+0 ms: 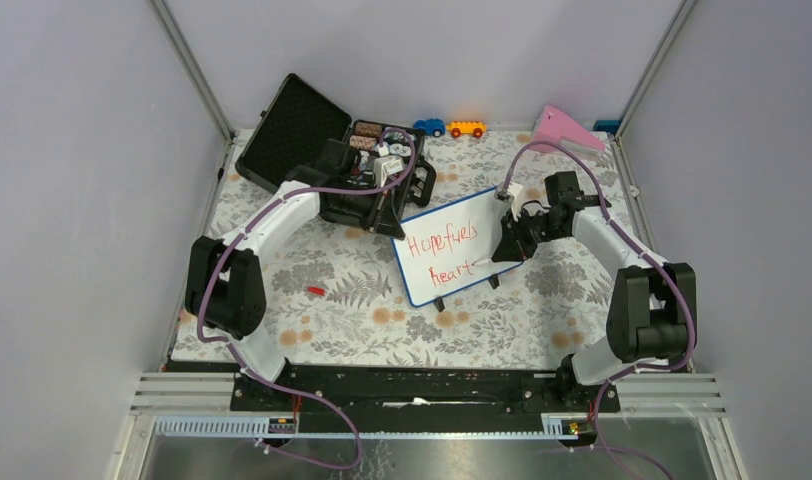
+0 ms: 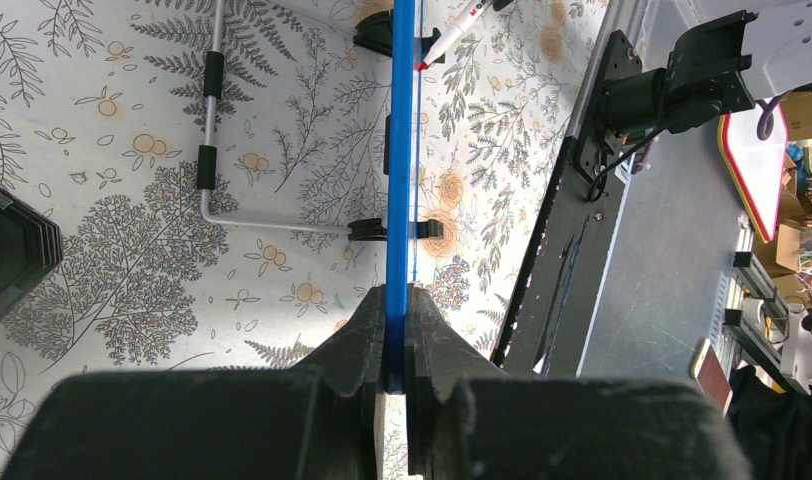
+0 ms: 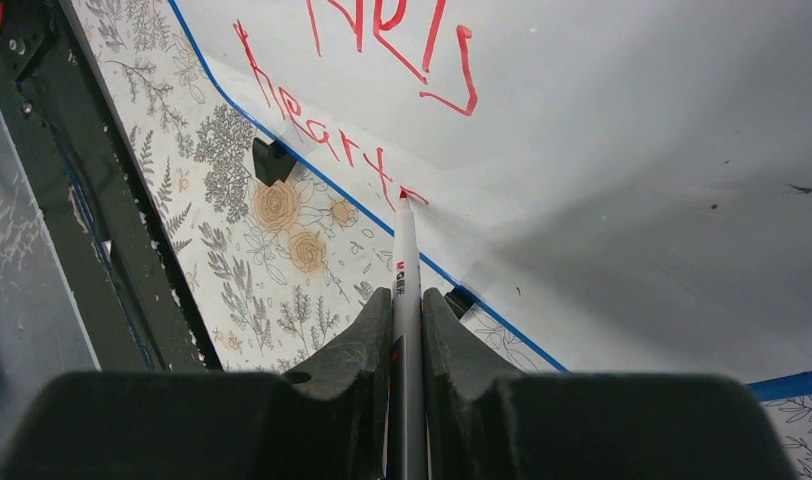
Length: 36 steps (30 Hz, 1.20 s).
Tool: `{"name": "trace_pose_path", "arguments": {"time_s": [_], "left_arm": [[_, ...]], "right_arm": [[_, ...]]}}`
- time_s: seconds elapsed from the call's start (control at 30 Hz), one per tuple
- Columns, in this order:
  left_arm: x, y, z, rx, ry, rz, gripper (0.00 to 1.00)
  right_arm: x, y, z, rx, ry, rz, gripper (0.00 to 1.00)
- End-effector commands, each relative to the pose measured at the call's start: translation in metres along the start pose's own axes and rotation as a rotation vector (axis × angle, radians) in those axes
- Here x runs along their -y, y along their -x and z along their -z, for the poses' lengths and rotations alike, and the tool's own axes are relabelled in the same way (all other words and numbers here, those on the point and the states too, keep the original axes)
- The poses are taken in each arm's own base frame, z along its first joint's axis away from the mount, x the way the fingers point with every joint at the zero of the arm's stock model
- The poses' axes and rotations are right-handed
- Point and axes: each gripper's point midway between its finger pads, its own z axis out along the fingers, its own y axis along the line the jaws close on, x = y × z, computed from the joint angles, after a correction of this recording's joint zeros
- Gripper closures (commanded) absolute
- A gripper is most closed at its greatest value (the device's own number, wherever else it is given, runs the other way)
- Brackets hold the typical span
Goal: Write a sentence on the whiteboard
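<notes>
Two arms are working over the floral-patterned desk (image 1: 332,330). The whiteboard (image 1: 460,213) is standing on its small black feet (image 2: 387,229) near the middle of the desk, slightly right of centre, with its written face turned toward the near edge.

The left end effector (image 2: 397,310) is clenching the whiteboard's thin blue frame at the board's left end; the wrist view is showing the frame running edge-on between both fingers.

The right end effector (image 3: 407,300) is grasping a white marker (image 3: 406,250) by its barrel, fingers closed on either side. The red tip is touching the board face close to the lower frame edge.

The sentence (image 1: 444,255) is showing in red on two lines: "Hope fuels" above and "heart" below. The marker tip is resting just after the final "t".

Behind the board, an open black case (image 1: 302,135) is lying at the far left of the desk. Two toy cars, one blue (image 1: 429,127) and one orange (image 1: 466,128), are sitting along the far edge. A small red cap (image 1: 315,291) is lying on the desk left of the board, well apart from it.
</notes>
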Motion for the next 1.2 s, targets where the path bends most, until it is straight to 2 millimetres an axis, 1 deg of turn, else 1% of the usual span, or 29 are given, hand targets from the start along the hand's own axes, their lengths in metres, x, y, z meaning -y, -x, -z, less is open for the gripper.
{"name": "trace_pose_path", "arguments": {"time_s": [0.0, 0.33, 0.57, 0.77, 0.93, 1.17], "left_arm": [[0.002, -0.002, -0.005, -0.014, 0.010, -0.059, 1.00], [0.002, -0.003, -0.005, -0.016, 0.008, -0.056, 1.00], [0.002, -0.002, -0.005, -0.015, 0.008, -0.056, 1.00], [0.002, -0.002, -0.005, -0.015, 0.010, -0.057, 1.00], [0.003, -0.002, -0.004, -0.014, 0.010, -0.059, 1.00], [0.002, -0.001, -0.004, -0.012, 0.010, -0.061, 1.00]], "right_arm": [[0.006, -0.001, 0.002, -0.011, -0.036, 0.055, 1.00], [0.014, -0.004, 0.011, -0.010, -0.070, 0.050, 1.00], [0.014, -0.009, 0.011, -0.019, -0.074, 0.045, 1.00], [0.013, -0.016, 0.008, -0.033, -0.055, 0.038, 1.00], [0.009, -0.014, 0.006, -0.027, -0.029, 0.030, 1.00], [-0.001, -0.012, 0.000, -0.033, 0.004, 0.040, 1.00]]}}
